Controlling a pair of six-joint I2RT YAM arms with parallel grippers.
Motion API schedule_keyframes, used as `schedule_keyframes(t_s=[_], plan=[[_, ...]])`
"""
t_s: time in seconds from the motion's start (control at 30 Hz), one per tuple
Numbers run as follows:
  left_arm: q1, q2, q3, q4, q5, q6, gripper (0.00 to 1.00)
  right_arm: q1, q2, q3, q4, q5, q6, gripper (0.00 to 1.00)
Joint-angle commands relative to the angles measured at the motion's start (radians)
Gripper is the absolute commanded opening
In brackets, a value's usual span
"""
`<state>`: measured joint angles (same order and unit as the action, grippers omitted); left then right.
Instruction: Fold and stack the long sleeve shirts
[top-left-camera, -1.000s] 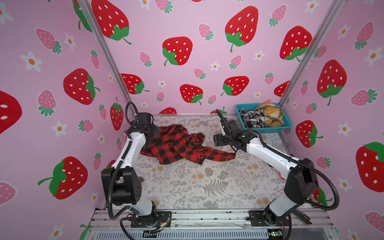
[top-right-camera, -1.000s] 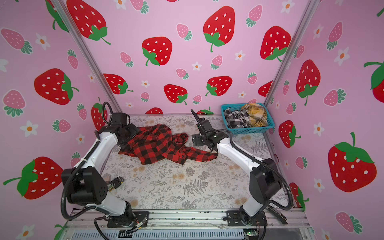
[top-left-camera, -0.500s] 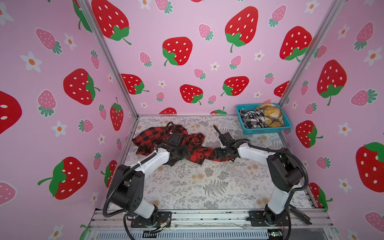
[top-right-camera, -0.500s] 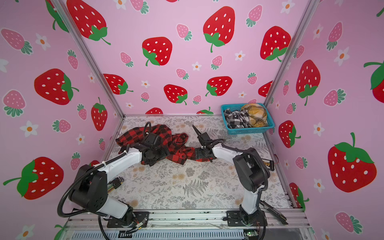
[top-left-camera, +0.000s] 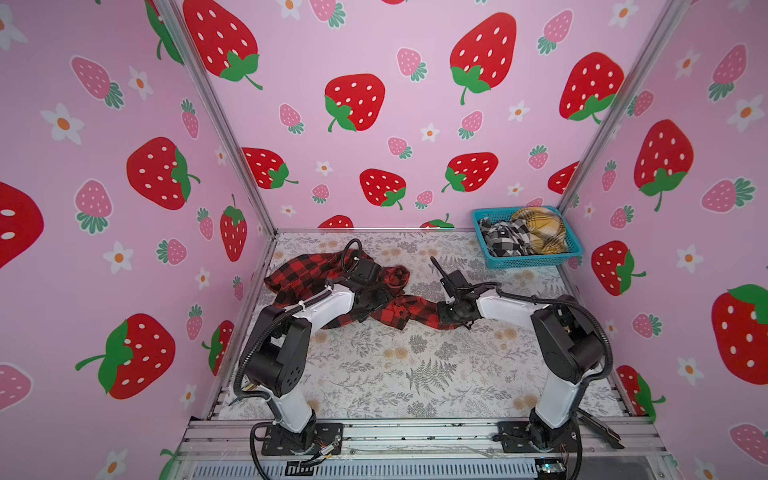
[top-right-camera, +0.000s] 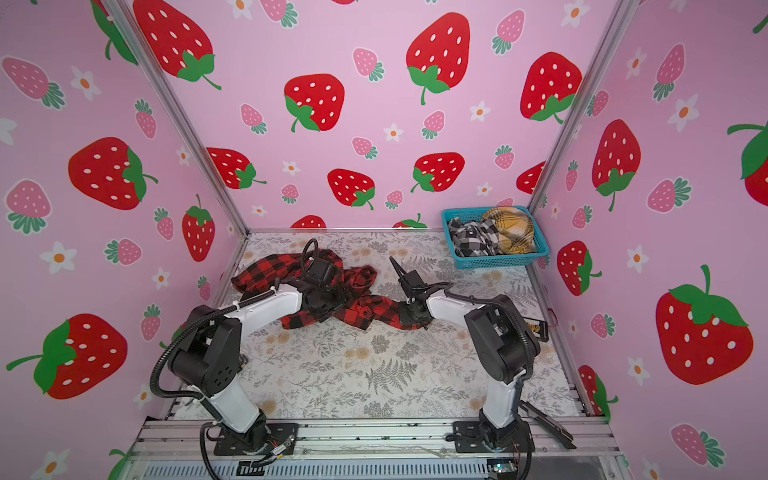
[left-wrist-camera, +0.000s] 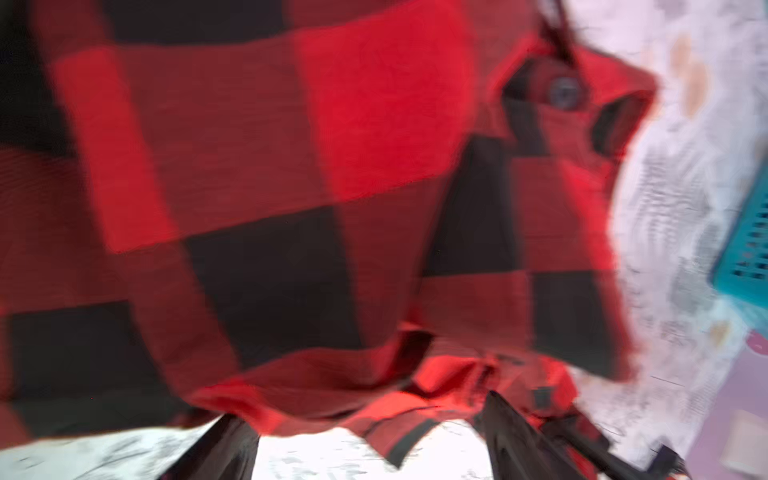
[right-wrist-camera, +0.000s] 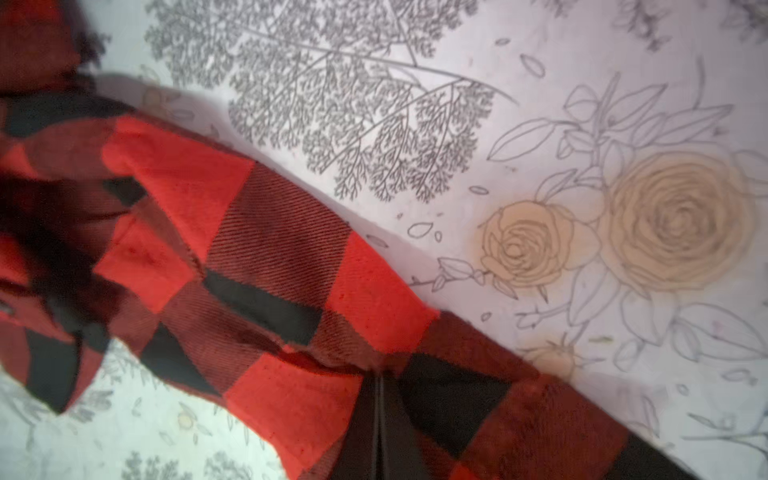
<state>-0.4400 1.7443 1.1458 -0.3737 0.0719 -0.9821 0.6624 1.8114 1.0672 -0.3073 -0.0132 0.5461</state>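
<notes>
At the end of the long strip of cloth trailing toward the middle of the counter (top-left-camera: 374, 374), the right jaws are being pressed fully together on a fold of the red-and-black shirt (top-left-camera: 309, 272). In the right wrist view the fingertips (right-wrist-camera: 380, 419) are being shown meeting flat, with check fabric caught between them. The left jaws are being held well apart over the bunched body of the same shirt; bare counter is being seen between the two fingers (left-wrist-camera: 519, 432), and nothing is being gripped there.

The shirt is being left crumpled at the rear left of the counter in both top views, with what is judged to be a sleeve (top-left-camera: 415, 309) stretched rightward. The step in hand is judged to be the spreading-out before any fold: one end is being secured, and a second hold on the body is being called for next, so that the cloth can be drawn flat.

The black-and-white shirt (top-left-camera: 505, 241) and the mustard-yellow shirt (top-left-camera: 540, 230) are being kept in the teal basket (top-left-camera: 536, 262) at the rear right corner — something being given only by the top views, where the gap of either jaws cannot be made out. A button (left-wrist-camera: 563, 93) is being shown by the left wrist view alone.
</notes>
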Motion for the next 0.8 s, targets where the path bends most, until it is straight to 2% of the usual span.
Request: schedule_keyframes(t_s=[0.0,0.1,0.23,0.3,0.37,0.47,0.53,0.67,0.7,0.73,0.77], plan=[[-0.012,0.06,0.034,0.002,0.003,-0.03,0.74,-0.004,-0.062,-0.057,-0.029,-0.03,0.032,0.0],[-0.003,0.088,0.034,0.019,0.049,-0.056,0.34,-0.006,-0.101,-0.089,-0.034,-0.02,0.039,0.0],[-0.019,0.021,0.066,0.01,0.089,-0.085,0.0,-0.01,-0.179,-0.13,-0.052,-0.008,0.037,0.0],[-0.025,-0.032,0.12,-0.02,0.072,-0.069,0.0,-0.016,-0.227,-0.15,-0.078,0.011,0.031,0.0],[-0.02,-0.061,0.234,-0.087,0.004,-0.026,0.0,-0.028,-0.297,-0.181,-0.103,0.027,0.029,0.0],[0.035,-0.015,0.459,-0.16,-0.051,0.053,0.0,-0.064,-0.432,-0.232,-0.139,0.051,0.03,0.0],[0.099,0.092,0.665,-0.201,-0.033,0.067,0.0,-0.096,-0.523,-0.252,-0.159,0.06,0.032,0.0],[0.194,0.405,1.16,-0.306,0.005,0.089,0.0,-0.182,-0.623,-0.241,-0.24,0.116,0.023,0.0],[0.211,0.474,1.26,-0.318,0.02,0.089,0.13,-0.202,-0.636,-0.236,-0.259,0.135,0.02,0.0],[0.23,0.549,1.351,-0.312,0.056,0.087,0.37,-0.223,-0.651,-0.232,-0.273,0.147,0.016,0.0],[0.247,0.61,1.434,-0.31,0.119,0.078,0.51,-0.25,-0.67,-0.234,-0.279,0.154,0.017,0.0]])
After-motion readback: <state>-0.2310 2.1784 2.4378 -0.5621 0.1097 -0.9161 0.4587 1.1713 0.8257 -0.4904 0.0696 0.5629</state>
